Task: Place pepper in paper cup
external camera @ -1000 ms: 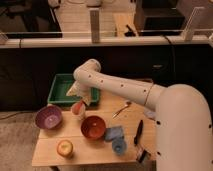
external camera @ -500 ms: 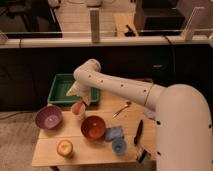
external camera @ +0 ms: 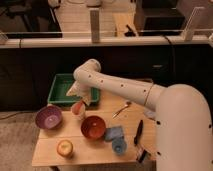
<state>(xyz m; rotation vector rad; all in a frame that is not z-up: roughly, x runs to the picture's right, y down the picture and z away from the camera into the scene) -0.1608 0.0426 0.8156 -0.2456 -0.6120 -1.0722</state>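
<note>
the gripper hangs just above the paper cup on the worktop; its grip cannot be told.

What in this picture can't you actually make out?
- Gripper, camera view: it hangs just above the paper cup beside the green tray; the wrist hides how it is set.
- Pepper: a red one shows in the cup's mouth; its lower part is hidden in the cup.
- Cup's inside: hidden by the gripper.
- Dark tool by the arm: too blurred to name.
</note>
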